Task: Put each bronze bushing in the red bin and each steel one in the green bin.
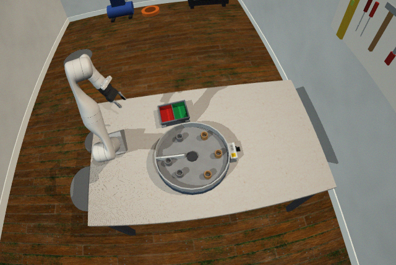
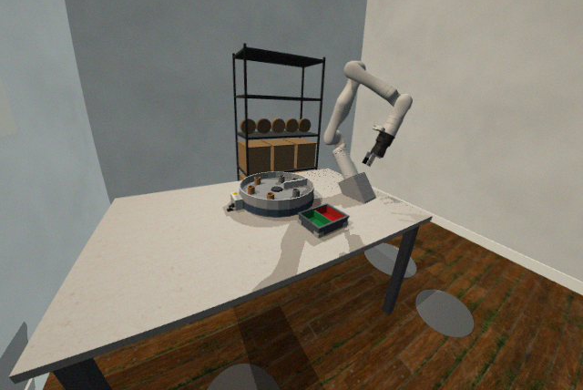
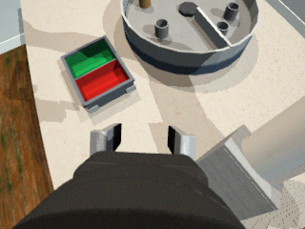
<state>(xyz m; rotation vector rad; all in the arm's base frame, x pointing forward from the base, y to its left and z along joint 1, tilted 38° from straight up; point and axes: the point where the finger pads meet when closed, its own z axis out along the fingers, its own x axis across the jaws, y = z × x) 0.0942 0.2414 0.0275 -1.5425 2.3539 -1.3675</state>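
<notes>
My gripper is open and empty, high above the table, to the robot's side of the bins. The turntable carries three bronze bushings, upright on its right half in the top view: one at the back, one at the right, one at the front. Three grey steel bushings stand on its left half. The red bin and the green bin show no bushing inside.
A pale bar reaches from the turntable's rim towards its dark hub. A raised wall rings the turntable. A small white device stands against its outer right side. The grey arm base is near the gripper.
</notes>
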